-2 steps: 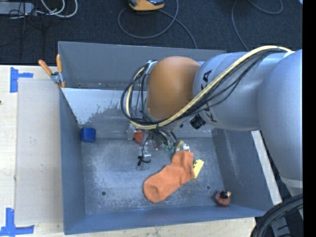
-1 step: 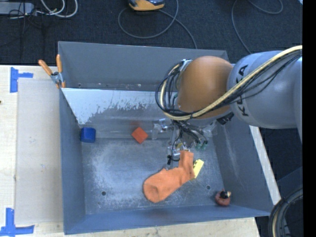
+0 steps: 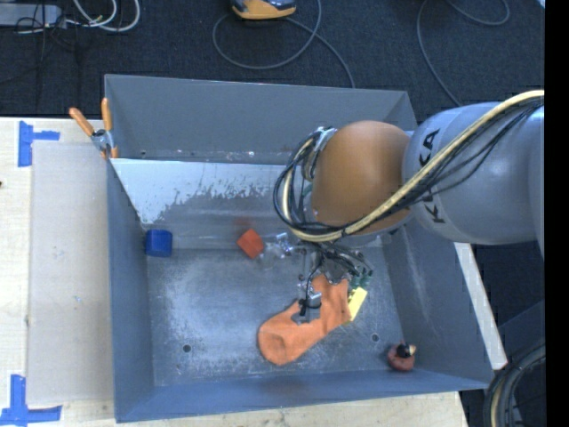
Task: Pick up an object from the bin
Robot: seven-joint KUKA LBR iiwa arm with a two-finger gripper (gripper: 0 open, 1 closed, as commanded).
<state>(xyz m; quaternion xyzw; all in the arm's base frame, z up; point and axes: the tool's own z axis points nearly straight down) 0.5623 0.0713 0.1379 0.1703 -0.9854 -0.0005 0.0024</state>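
Tool (image 3: 310, 304) over the orange sock (image 3: 286, 336) — lower middle of the bin (image 3: 222, 132)

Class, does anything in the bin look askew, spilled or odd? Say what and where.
Nothing spilled or damaged. The orange sock lies slanted at the front of the bin, under the claw, a yellow piece against its upper end.

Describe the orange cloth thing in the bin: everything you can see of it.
The orange cloth looks like a soft, limp sock of fleecy fabric, plain orange all over. It lies flat on the bin floor, toward the near right, slanting from a rounded lower-left end up to the right. Its upper end sits beneath the gripper, which hides part of it. A small pale yellow piece lies against its upper right edge.
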